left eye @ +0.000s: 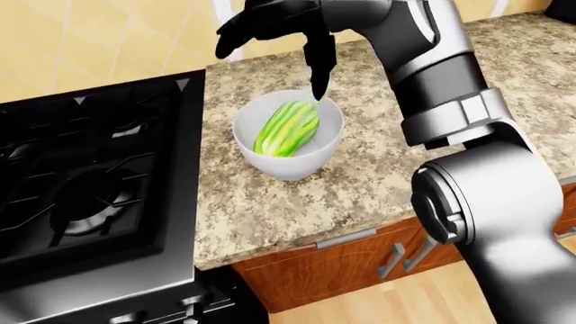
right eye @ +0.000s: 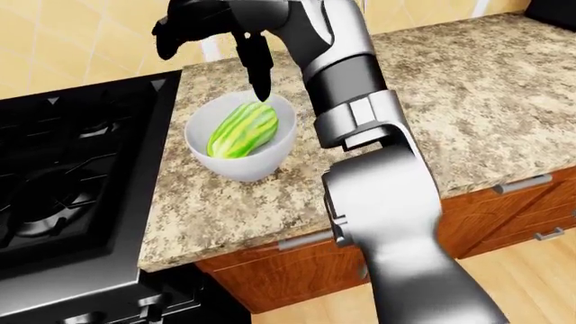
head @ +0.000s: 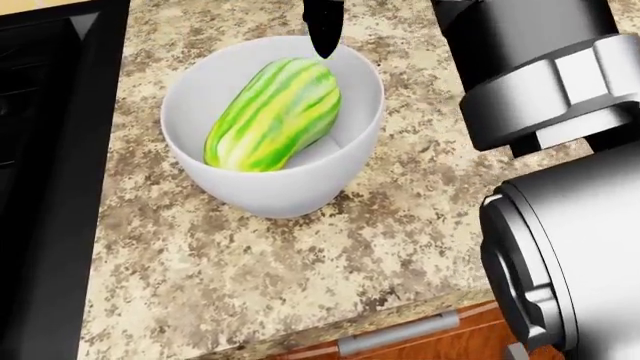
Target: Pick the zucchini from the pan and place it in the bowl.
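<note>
Green-striped zucchini, one, lies inside one white bowl; right hand spread above.

zucchini: green, yellow-striped | bowl: white | counter: speckled tan granite | hand: black

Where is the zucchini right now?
The zucchini lies inside the white bowl on the granite counter, just right of the stove, beneath the right hand.

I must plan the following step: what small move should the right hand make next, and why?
Probably lift the right hand straight up and away. The zucchini already lies in the bowl, and the open fingers hang just above it, gripping nothing.
</note>
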Available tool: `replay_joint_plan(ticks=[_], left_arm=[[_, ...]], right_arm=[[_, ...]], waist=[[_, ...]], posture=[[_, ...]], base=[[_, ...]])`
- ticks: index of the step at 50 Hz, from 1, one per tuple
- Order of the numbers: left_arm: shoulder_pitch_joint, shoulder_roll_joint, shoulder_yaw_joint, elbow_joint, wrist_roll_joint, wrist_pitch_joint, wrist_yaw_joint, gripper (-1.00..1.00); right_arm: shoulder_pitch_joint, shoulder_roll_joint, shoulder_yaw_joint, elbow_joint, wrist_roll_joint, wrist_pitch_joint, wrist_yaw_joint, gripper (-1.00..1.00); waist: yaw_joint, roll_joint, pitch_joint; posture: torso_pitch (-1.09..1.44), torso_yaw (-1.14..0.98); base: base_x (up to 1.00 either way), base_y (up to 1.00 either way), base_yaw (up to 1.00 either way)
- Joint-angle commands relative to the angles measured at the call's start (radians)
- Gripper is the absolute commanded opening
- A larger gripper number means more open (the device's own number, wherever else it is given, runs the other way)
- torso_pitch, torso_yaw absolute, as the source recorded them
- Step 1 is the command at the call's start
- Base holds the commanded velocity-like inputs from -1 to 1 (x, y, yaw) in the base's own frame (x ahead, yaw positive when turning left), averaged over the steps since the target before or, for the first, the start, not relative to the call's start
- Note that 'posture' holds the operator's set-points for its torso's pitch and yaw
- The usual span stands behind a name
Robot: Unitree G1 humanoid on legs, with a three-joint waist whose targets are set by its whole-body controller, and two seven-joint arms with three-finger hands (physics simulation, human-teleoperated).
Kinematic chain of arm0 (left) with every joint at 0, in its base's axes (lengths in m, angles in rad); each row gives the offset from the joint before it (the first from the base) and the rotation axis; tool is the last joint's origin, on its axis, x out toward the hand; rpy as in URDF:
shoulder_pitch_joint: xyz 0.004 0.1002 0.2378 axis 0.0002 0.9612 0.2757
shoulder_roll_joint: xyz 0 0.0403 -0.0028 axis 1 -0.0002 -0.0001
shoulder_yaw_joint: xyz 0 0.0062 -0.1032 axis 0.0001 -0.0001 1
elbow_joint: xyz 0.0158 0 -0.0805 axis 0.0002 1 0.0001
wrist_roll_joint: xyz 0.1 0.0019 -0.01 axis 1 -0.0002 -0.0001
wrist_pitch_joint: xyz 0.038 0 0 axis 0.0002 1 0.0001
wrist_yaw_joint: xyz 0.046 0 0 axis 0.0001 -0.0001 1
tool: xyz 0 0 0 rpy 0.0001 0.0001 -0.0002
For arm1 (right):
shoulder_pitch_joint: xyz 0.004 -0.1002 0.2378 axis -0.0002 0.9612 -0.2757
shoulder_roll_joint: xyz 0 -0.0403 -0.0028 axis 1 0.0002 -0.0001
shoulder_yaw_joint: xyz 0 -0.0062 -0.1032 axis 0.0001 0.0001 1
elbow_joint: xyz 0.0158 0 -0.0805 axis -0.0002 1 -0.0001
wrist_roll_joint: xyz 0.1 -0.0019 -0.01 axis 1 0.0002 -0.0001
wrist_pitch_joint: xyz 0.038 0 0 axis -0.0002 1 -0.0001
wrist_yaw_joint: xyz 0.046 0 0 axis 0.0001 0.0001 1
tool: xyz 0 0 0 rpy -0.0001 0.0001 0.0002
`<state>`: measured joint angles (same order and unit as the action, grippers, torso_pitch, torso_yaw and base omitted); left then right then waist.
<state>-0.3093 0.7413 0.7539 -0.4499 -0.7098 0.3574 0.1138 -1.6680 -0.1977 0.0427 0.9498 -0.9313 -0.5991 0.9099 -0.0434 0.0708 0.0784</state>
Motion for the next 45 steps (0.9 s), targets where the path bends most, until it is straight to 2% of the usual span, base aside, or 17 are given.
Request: replay_joint_plan(ticks=[1,3,7,9,20,29,33,34,45], left_arm=[[-0.019,0.025,0.016,-0.02,-0.001,-0.019,0.004,1.0],[-0.018,0.022,0.013,-0.02,0.002,-0.021,0.003,1.0],[-0.018,0.022,0.015,-0.019,0.001,-0.019,0.003,1.0],[-0.018,0.022,0.015,-0.02,0.0,-0.019,0.004,1.0],[-0.017,0.018,0.013,-0.022,0.005,-0.02,0.0,1.0],[-0.018,0.015,0.008,-0.022,0.011,-0.02,-0.001,1.0],[-0.018,0.011,0.005,-0.023,0.015,-0.022,-0.003,1.0],[-0.018,0.012,0.005,-0.022,0.015,-0.021,-0.003,1.0],[-0.025,0.011,0.0,-0.025,0.015,-0.015,0.002,1.0]], right_arm=[[-0.013,-0.022,-0.015,-0.048,0.016,0.014,0.007,0.7],[-0.013,-0.031,-0.021,-0.057,0.024,0.022,0.018,0.75],[0.005,-0.058,-0.031,-0.09,0.041,0.033,0.041,0.98],[0.03,-0.067,-0.031,-0.115,0.043,0.037,0.053,1.0],[0.124,-0.125,-0.054,-0.246,0.081,0.073,0.128,1.0],[0.174,-0.207,-0.081,-0.272,0.095,0.077,0.137,1.0],[0.198,-0.253,-0.09,-0.271,0.1,0.035,0.118,1.0],[0.199,-0.251,-0.1,-0.272,0.094,0.082,0.112,1.0],[0.255,-0.352,-0.13,-0.349,0.132,0.141,0.205,1.0]], waist=[[-0.001,0.008,-0.024],[0.0,0.006,-0.024],[0.0,0.006,-0.025],[0.001,0.005,-0.023],[0.003,-0.001,-0.025],[0.005,-0.008,-0.027],[0.007,-0.011,-0.026],[0.008,-0.012,-0.026],[0.01,-0.019,-0.026]], posture=[[0.0,0.0],[0.0,0.0],[0.0,0.0],[0.0,0.0],[0.0,0.0],[0.0,0.0],[0.0,0.0],[0.0,0.0],[0.0,0.0]], base=[[0.0,0.0,0.0],[0.0,0.0,0.0],[0.0,0.0,0.0],[0.0,0.0,0.0],[0.0,0.0,0.0],[0.0,0.0,0.0],[0.0,0.0,0.0],[0.0,0.0,0.0],[0.0,0.0,0.0]])
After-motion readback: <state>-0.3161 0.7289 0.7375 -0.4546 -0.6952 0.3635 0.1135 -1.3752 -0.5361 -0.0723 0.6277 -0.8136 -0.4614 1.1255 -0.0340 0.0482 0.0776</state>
